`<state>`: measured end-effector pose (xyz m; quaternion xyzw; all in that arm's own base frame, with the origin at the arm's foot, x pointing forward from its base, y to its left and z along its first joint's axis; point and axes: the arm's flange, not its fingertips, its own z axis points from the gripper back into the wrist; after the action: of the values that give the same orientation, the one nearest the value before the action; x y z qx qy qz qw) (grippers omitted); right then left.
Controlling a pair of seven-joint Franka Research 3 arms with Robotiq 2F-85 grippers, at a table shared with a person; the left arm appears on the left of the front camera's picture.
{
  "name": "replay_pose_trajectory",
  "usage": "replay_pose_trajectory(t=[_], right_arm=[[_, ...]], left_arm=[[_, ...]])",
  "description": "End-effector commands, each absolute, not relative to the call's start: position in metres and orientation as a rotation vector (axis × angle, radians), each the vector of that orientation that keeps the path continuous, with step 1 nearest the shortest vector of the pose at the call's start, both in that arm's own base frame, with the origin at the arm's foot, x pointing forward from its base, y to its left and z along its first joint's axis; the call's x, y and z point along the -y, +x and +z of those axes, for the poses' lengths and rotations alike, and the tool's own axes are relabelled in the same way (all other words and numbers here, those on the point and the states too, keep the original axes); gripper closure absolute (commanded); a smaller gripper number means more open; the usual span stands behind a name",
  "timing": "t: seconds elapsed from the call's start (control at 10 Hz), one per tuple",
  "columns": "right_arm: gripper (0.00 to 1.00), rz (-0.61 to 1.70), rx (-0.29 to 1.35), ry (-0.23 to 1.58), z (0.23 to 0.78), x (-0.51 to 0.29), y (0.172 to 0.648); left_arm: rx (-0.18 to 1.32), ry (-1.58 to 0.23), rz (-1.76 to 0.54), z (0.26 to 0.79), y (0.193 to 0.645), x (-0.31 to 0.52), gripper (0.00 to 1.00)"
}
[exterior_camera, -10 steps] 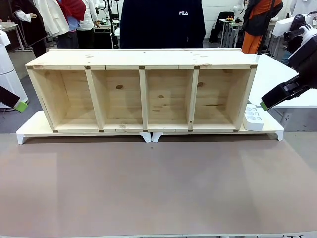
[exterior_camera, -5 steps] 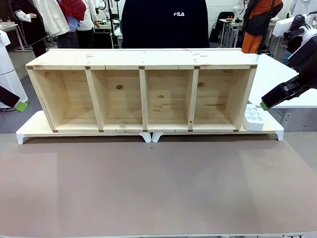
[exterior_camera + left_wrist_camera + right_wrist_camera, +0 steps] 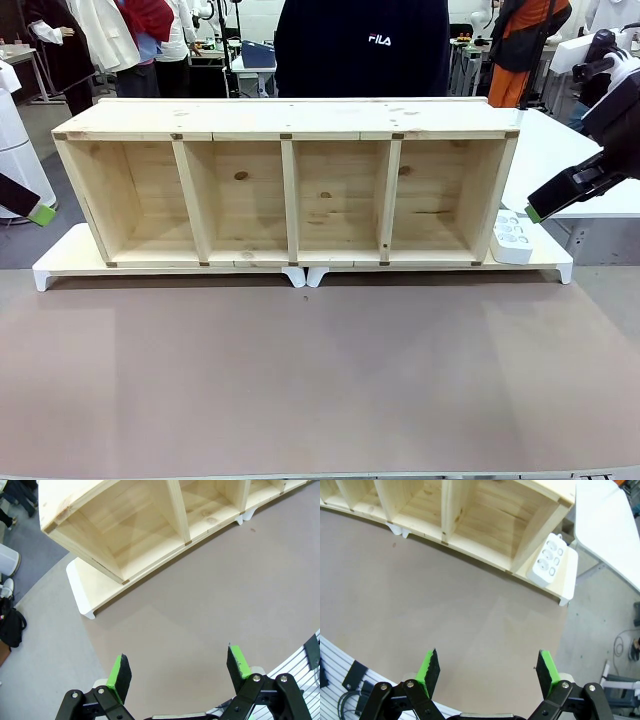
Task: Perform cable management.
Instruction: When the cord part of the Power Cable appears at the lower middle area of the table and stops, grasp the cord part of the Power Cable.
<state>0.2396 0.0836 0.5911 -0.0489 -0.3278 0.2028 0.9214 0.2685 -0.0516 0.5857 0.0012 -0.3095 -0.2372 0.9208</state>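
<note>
The cable is out of view. My left gripper (image 3: 177, 662) is open, hanging over the brown table mat (image 3: 200, 605) near the left end of the wooden shelf (image 3: 125, 525); its green pad shows at the front view's left edge (image 3: 38, 214). Open as well, my right gripper (image 3: 487, 660) hovers above the mat off the shelf's right end, seen in the front view (image 3: 534, 211). Nothing sits between either pair of fingers.
The four-bay wooden shelf (image 3: 290, 190) rests on a white riser board (image 3: 60, 262). A white power strip (image 3: 512, 238) lies on the riser at the shelf's right end (image 3: 548, 566). A person in a dark top (image 3: 360, 50) stands behind the shelf. A white table (image 3: 560, 150) is at right.
The person behind the shelf has shifted a little to the right. Neither arm has moved.
</note>
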Motion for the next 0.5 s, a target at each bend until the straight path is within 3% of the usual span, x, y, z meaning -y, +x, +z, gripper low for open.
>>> replay_pose_trajectory(t=[0.0, 0.4], right_arm=[[0.0, 0.415, 0.674, -0.101, 0.5908, -0.0835, 0.2405], [0.0, 0.415, 0.674, -0.101, 0.5908, -0.0835, 0.2405]], left_arm=[[0.64, 0.0, -0.491, 0.5863, 0.2684, 0.0527, 0.0], [0.64, 0.0, -0.491, 0.5863, 0.2684, 0.0527, 0.0]])
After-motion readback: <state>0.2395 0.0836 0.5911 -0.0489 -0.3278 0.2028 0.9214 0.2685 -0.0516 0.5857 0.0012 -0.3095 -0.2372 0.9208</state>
